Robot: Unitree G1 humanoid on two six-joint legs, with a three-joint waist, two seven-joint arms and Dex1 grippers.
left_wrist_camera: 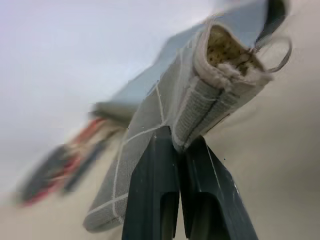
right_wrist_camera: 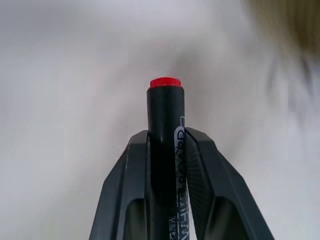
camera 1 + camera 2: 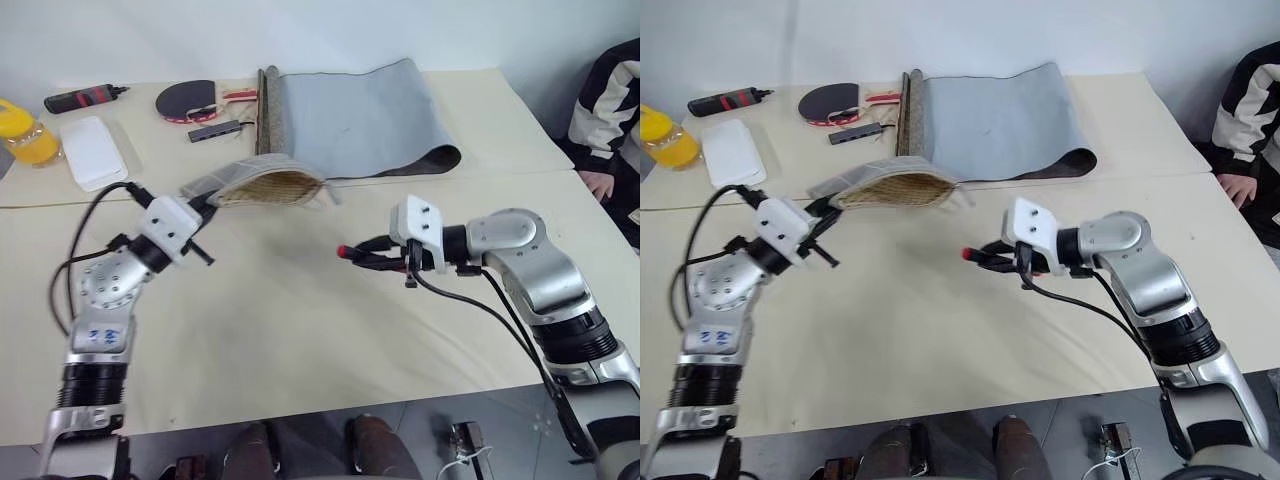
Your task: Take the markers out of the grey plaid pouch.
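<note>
Left end effector point(image 1: 175, 145) clamped on pouch point(image 3: 265, 185), right end effector point(image 2: 165, 137) on red-tipped marker point(image 2: 165, 115); ring pull point(image 1: 274, 50) apparently dangling.

I could see writing on the dark marker point(image 2: 165, 150) with the red tip, which I held between the fingers of my right gripper point(image 2: 165, 137). White letters ran along its barrel, but my finger point(image 2: 207, 180) covered a part of them and I could not read them as a word. On the other things on the table I found no readable text.
</note>
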